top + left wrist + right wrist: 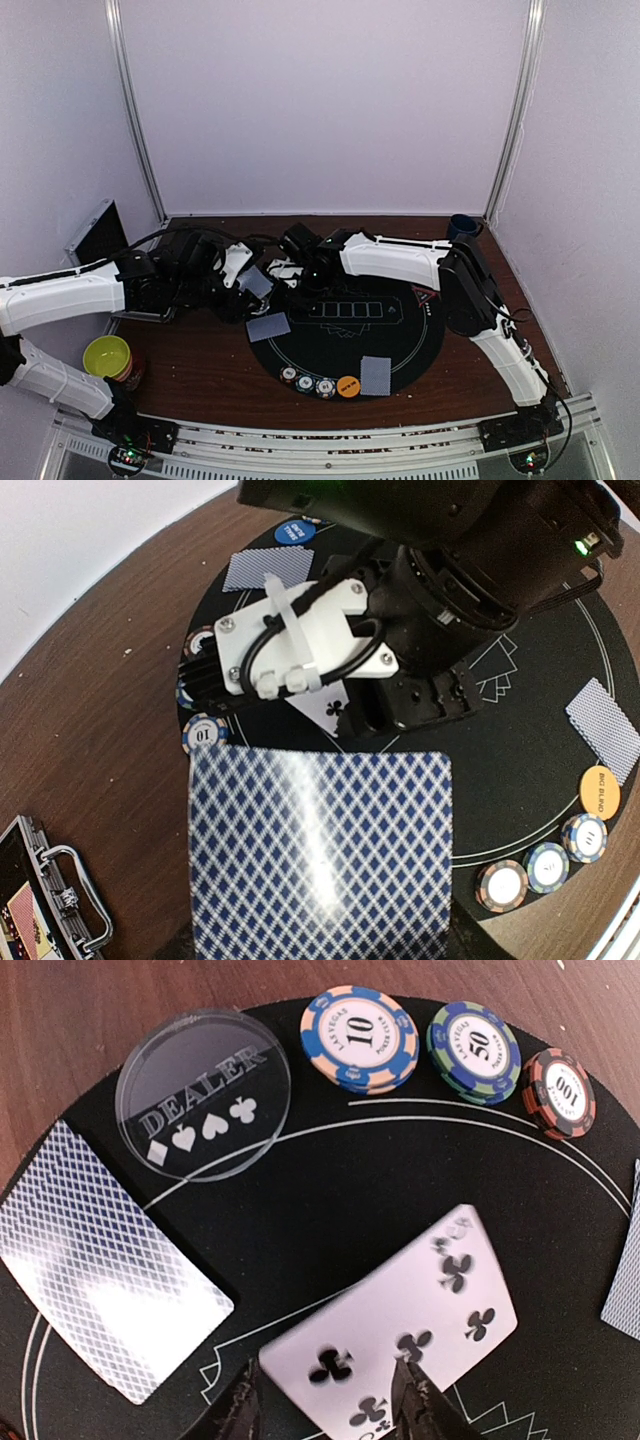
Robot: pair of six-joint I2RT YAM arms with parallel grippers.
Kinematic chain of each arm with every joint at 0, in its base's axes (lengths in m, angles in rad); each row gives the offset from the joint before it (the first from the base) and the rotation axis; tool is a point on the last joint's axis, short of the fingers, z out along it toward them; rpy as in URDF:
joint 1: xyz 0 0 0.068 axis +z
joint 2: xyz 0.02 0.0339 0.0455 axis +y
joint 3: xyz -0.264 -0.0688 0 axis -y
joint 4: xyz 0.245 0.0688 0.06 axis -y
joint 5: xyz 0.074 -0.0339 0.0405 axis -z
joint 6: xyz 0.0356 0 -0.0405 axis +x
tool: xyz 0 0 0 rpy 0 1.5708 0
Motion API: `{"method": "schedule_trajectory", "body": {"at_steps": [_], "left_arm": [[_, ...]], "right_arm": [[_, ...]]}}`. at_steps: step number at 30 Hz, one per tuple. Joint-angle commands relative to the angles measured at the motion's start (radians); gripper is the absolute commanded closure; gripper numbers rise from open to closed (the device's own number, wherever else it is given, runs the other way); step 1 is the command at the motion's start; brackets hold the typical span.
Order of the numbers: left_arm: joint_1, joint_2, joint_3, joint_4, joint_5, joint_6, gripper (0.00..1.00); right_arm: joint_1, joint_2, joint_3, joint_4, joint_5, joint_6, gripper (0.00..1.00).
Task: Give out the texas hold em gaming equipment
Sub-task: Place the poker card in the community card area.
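Case (50,900) open, red-patterned stuff (22,912) inside; L pincer (244,293) pinches blue-backed card (320,850), R pincer (332,1410) spread over clubs card (400,1330).

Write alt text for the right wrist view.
A face-up clubs card lies on the black mat, its near edge between the open fingertips of the right hand. Beyond it sit a clear DEALER button, a face-down card at left, and three chips marked 10, 50 and 100 along the mat's far edge.

High rear view downward, wrist views close, all sharing black mat (408,345)
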Motion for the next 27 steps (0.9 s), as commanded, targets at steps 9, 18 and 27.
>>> {"method": "schedule_trajectory", "body": {"at_steps": [9,18,27], "left_arm": [[0.007,-0.023,-0.009,0.047,-0.007,-0.002,0.41],[0.007,-0.023,-0.013,0.047,-0.007,0.003,0.41],[0.007,-0.018,-0.011,0.05,-0.002,0.007,0.41]], "right_arm": [[0.008,-0.037,0.031,-0.024,0.005,-0.006,0.41],[-0.029,-0.158,-0.018,-0.06,0.105,-0.059,0.32],[-0.111,-0.212,-0.225,0.054,0.202,-0.058,0.27]]}}
